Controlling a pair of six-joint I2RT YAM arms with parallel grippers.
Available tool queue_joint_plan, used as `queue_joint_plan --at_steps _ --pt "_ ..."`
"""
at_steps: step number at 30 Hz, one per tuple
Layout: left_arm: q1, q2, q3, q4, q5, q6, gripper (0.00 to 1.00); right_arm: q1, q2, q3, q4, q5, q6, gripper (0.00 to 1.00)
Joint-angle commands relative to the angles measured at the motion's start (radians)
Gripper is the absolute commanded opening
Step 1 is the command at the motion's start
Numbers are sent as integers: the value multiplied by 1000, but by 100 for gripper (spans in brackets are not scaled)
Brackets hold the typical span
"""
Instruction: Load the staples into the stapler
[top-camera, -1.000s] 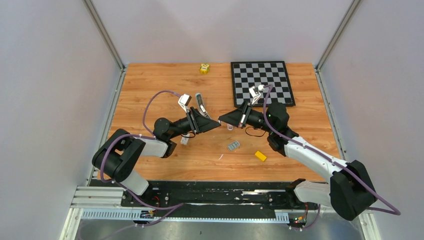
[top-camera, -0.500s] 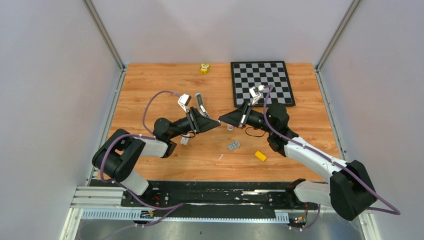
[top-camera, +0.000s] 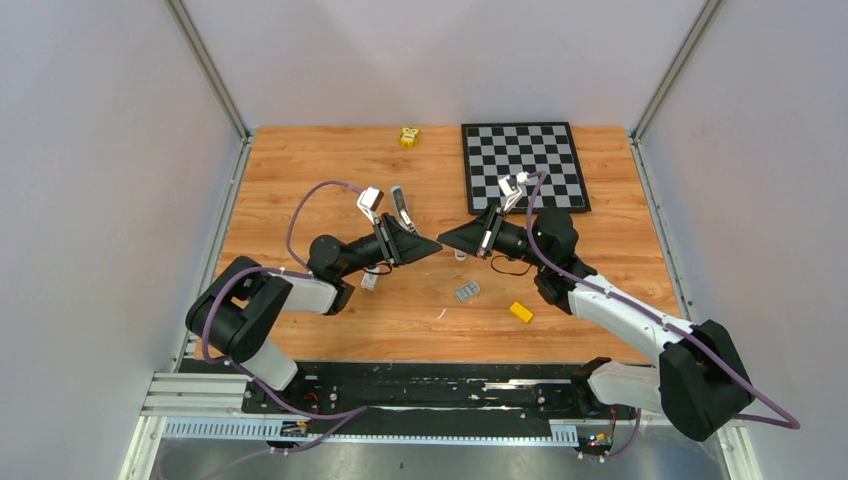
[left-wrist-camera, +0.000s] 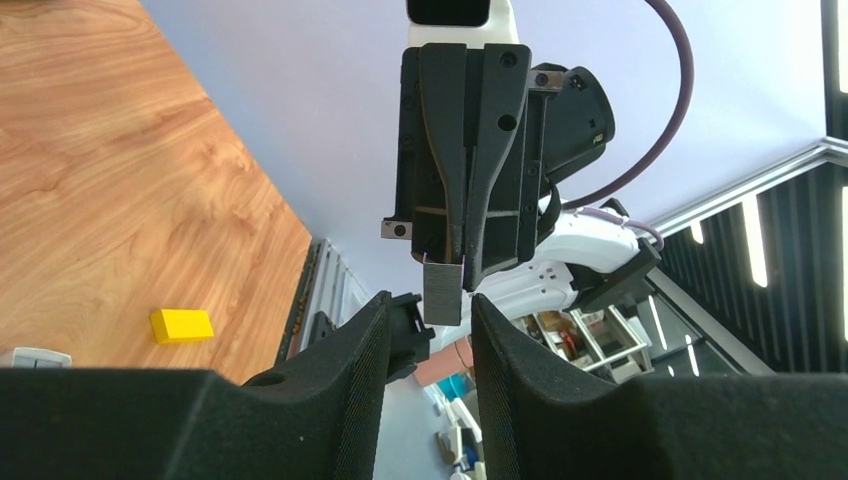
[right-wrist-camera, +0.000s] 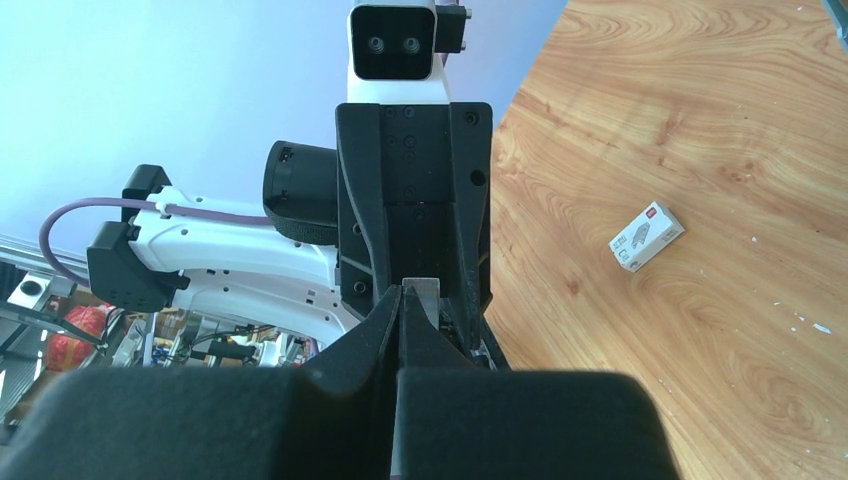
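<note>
Two grippers meet tip to tip above the middle of the bench. The right gripper has its fingers pinched on the staples, a small grey block poking out past their tips. The left gripper has its fingers narrowly apart, one on each side of that block with a sliver of gap either side, and what looks like the stapler lies on the bench just behind it.
</note>
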Motion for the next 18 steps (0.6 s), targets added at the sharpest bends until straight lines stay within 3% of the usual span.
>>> queue_joint_plan --at_steps 1,18 --pt "-9 8 25 97 -4 2 37 1 -14 -13 37 0 9 0" --pt "-12 2 20 97 -8 8 20 3 -14 -22 33 -1 6 1"
